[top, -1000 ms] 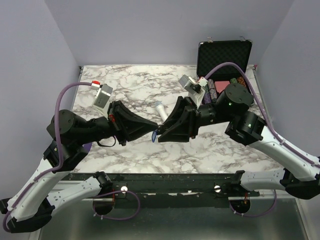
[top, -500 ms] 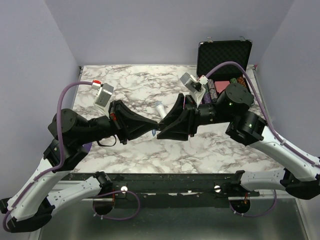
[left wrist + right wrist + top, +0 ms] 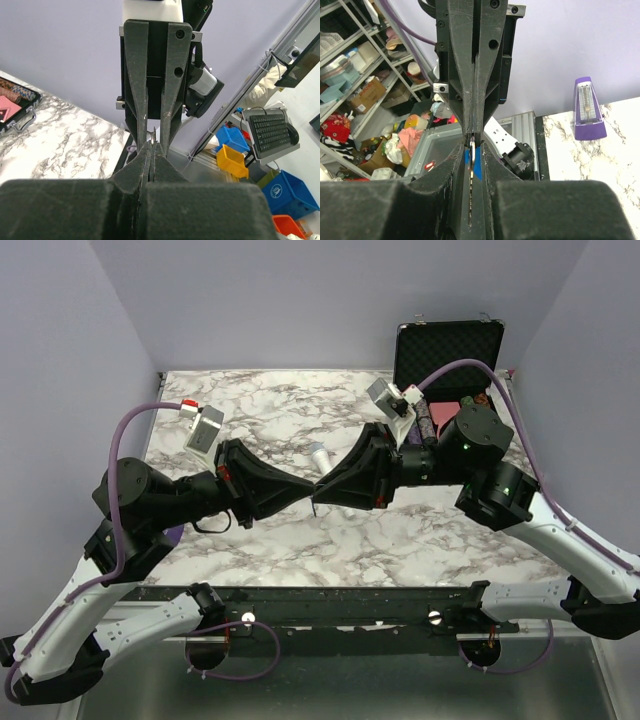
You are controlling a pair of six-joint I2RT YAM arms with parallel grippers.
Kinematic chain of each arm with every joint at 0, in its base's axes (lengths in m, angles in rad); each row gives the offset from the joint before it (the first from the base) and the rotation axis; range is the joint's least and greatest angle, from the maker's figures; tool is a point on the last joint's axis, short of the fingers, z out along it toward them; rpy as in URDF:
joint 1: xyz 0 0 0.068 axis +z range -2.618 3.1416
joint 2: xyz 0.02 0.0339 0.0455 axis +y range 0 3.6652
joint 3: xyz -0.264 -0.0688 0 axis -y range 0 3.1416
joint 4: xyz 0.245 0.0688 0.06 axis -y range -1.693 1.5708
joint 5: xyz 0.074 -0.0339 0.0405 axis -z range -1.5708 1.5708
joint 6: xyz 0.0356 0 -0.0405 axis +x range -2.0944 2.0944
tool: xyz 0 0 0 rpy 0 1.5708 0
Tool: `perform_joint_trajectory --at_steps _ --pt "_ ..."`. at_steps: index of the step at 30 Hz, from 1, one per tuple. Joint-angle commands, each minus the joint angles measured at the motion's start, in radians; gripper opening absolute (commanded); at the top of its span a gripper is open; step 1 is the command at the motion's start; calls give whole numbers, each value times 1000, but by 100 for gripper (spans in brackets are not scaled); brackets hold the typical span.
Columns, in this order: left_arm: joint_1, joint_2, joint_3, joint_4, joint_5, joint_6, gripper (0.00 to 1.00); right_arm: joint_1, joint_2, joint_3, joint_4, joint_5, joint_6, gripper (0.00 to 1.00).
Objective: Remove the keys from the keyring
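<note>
1. Where the two arms meet above the middle of the white-and-grey marbled counter (image 3: 260, 410), the left tool (image 3: 306, 491) and the right tool (image 3: 317, 498) point at each other, tip to tip.
2. The left tool's black fingers are pressed together, with no gap between them in its own wrist view.
3. The right tool is closing on a tiny key with a bright blue plastic head and a silver metal blade (image 3: 477, 167). The key sits edge-on between the fingers, with blue showing on both sides of the thin metal edge.
4. A sliver of silver metal (image 3: 153, 134) shows just where the tips of the two tools meet. It is too small to tell whether this is the thin silver wire keyring, or whether the left tool grips it.
5. A white-and-grey microphone (image 3: 318, 454) lies on the counter just on the far side of the meeting tips, apart from both tools.
6. An open black carrying case (image 3: 447, 350) stands at the far right corner with its lid upright. Small coloured items lie inside, partly hidden by the right arm.
7. A purple pyramid-shaped metronome (image 3: 589, 107) stands upright on the counter at the near left, mostly hidden under the left arm in the top view.
</note>
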State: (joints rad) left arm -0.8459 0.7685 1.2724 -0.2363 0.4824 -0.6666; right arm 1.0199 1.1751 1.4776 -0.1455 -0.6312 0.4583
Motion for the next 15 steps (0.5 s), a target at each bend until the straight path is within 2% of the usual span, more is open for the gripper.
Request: perform_joint_trajectory --at_steps 1,4,6,10,15 --pt "-5 -3 31 -49 -10 21 0 3 -12 33 0 33 -9 23" --pt "-5 -5 36 -61 -10 27 0 5 -12 36 -11 39 -13 32" --pt "-5 -5 44 -73 -13 35 0 5 -14 39 -20 45 -20 32" --pt "-5 3 59 -92 -13 42 0 5 -9 43 -22 38 -20 25" --pt "-5 0 58 -83 -24 41 0 3 0 39 -23 21 -14 28"
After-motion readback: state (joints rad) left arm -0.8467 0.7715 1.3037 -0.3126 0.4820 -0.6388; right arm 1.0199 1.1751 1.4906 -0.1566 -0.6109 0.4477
